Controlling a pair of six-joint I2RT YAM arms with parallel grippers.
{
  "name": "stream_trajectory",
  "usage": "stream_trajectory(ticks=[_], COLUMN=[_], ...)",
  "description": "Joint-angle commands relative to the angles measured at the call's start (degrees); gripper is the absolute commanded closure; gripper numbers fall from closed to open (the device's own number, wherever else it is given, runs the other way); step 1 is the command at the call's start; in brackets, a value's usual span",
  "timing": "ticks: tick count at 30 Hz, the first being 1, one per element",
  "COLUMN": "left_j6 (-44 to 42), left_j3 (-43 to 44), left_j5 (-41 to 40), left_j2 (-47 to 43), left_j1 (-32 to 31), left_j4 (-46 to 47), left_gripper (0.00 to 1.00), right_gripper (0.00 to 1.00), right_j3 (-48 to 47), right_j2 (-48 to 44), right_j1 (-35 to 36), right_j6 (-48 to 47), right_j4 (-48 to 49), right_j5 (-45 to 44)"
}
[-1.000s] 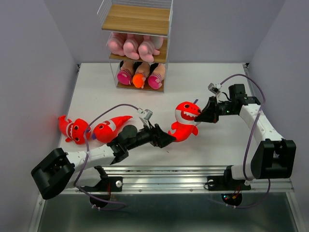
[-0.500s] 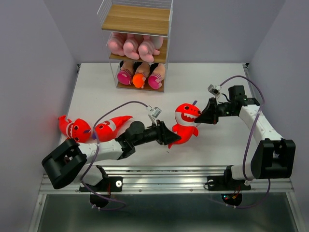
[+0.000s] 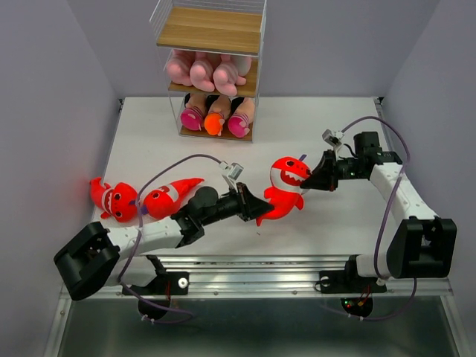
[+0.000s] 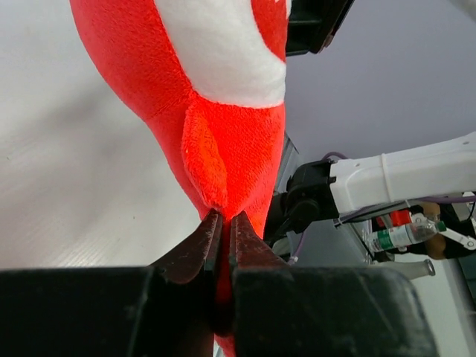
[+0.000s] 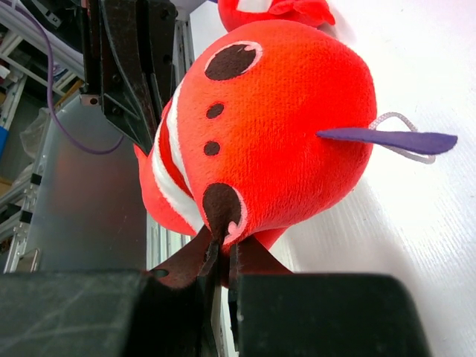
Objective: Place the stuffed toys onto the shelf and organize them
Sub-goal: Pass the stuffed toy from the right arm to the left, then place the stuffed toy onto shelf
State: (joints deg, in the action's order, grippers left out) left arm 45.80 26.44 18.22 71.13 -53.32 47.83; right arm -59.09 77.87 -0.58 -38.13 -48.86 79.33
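Note:
A red shark (image 3: 286, 186) with a white belly and teeth is held between both arms at mid-table. My left gripper (image 3: 262, 207) is shut on red plush at its tail end (image 4: 223, 171), and the fabric is pinched between the jaws (image 4: 223, 219). My right gripper (image 3: 307, 178) is shut on the shark's head by a dark eye patch (image 5: 222, 212), its tips meeting there (image 5: 223, 249). Two more red sharks (image 3: 111, 197) (image 3: 167, 195) lie at the left. The shelf (image 3: 208, 30) stands at the back with pink animals (image 3: 201, 73) on its middle board and dolls (image 3: 216, 119) on the bottom one.
The shelf's top board (image 3: 212, 26) carries nothing. Grey walls close in the white table (image 3: 335, 126) on the left, right and back. A metal rail (image 3: 260, 264) runs along the near edge. A purple tag (image 5: 387, 139) sticks out of the held shark.
My left gripper came in toward the middle shark's tail and closed on it. The right gripper has kept its hold on the head; the shark shifted slightly.

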Motion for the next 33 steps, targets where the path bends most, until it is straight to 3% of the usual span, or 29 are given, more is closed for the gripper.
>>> stream_trajectory(ticks=[1, 7, 9, 10, 11, 13, 17, 23, 27, 33], left_j6=[-2.0, -6.7, -10.3, -11.4, -12.7, -16.6, -25.0, -37.9, -45.2, -54.9], left_j3=[1.3, 2.4, 4.5, 5.3, 6.2, 9.6, 16.6, 30.1, 42.4, 55.6], left_j5=[-4.1, -11.0, -12.0, -12.2, -12.6, -13.4, -21.3, -30.7, -32.4, -35.0], left_j2=[-6.2, -12.0, -13.3, -13.6, -13.7, -13.9, -13.6, -14.0, -13.0, -9.1], left_j1=[-0.4, -0.5, -0.5, -0.5, -0.5, -0.5, -0.4, 2.1, 5.9, 11.0], left_j4=[0.6, -6.7, -10.1, -11.8, -15.5, -19.9, -36.3, -53.3, -60.5, -67.7], left_gripper=[1.00, 1.00, 1.00, 1.00, 1.00, 1.00, 1.00, 1.00, 1.00, 1.00], right_gripper=[0.99, 0.93, 0.85, 0.65, 0.53, 0.32, 0.00, 0.00, 0.00, 0.00], right_j3=[0.5, 1.5, 1.7, 1.7, 1.8, 1.6, 1.4, 2.0, 5.4, 6.5], right_j2=[-2.4, -3.5, -3.9, -4.0, -4.1, -5.0, -6.8, -8.3, -10.4, -11.1], right_j1=[-1.4, -1.4, -1.4, -1.4, -1.4, -1.4, -1.4, -2.0, -2.0, -2.0], right_j6=[-0.9, -1.5, -1.6, -1.5, -1.5, -1.3, -0.8, 5.6, 16.0, 17.9], right_j4=[2.0, 1.8, 1.9, 1.8, 1.8, 1.8, 1.8, 6.8, 17.3, 19.2], right_j5=[1.8, 2.8, 3.4, 3.5, 3.5, 2.9, 1.2, -4.3, -11.0, -12.5])
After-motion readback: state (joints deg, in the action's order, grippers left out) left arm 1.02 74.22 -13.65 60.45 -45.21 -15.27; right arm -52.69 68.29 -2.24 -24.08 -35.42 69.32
